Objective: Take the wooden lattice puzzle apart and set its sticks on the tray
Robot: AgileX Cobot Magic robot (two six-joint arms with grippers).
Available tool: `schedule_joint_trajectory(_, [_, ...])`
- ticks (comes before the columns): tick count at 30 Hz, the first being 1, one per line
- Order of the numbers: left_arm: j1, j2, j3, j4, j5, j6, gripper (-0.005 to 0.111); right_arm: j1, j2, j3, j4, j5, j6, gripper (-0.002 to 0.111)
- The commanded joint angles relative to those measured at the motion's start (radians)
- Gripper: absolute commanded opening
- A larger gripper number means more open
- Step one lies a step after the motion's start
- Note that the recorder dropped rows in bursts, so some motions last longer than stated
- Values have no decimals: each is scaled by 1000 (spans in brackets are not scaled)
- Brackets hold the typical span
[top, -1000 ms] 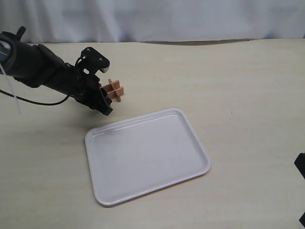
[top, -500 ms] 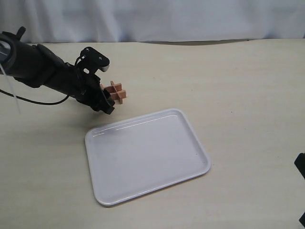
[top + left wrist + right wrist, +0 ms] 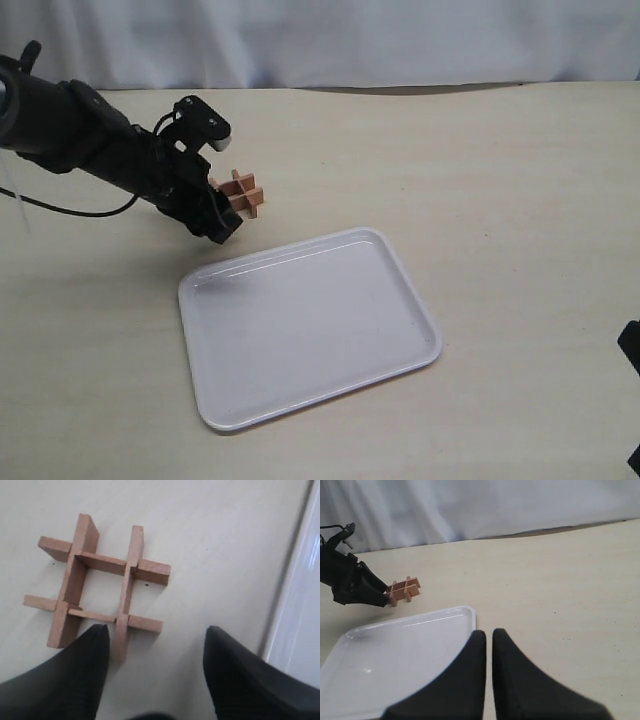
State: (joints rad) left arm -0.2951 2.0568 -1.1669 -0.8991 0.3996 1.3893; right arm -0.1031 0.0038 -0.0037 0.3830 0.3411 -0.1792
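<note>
The wooden lattice puzzle (image 3: 243, 194) lies flat on the table, its four sticks still interlocked in a hash shape (image 3: 97, 585). My left gripper (image 3: 222, 205) is open just beside it. In the left wrist view the gripper (image 3: 157, 628) has part of the puzzle between its fingers, and one fingertip (image 3: 97, 637) sits at the puzzle's near corner. The white tray (image 3: 300, 330) is empty, close to the puzzle's near right. My right gripper (image 3: 489, 631) is shut on nothing, hovering by the tray's corner (image 3: 465, 612), far from the puzzle (image 3: 403, 590).
A white backdrop runs along the table's far edge. A black part of the right arm (image 3: 630, 350) shows at the right border of the exterior view. The tray's rim (image 3: 295, 595) lies a short way past the left gripper's other finger.
The left gripper has opened and let go of the puzzle, which went from tilted in its jaws to lying flat on the table. The left arm drew back slightly.
</note>
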Motion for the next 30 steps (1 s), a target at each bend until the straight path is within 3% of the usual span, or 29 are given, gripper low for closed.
schedule_joint_trajectory(1, [16, -21, -4, 10, 5, -7, 54, 0, -4, 4, -7, 1, -7, 4])
schedule_joint_trajectory(9, [16, -19, -3, 8, -69, -7, 52, 0, -4, 4, -7, 1, -7, 4])
schedule_joint_trajectory(16, [16, 0, -3, 8, -38, -7, 30, 0, -4, 4, -7, 1, -7, 4])
schedule_joint_trajectory(30, [16, 2, -3, 6, -74, -7, 30, 0, -4, 4, -7, 1, -7, 4])
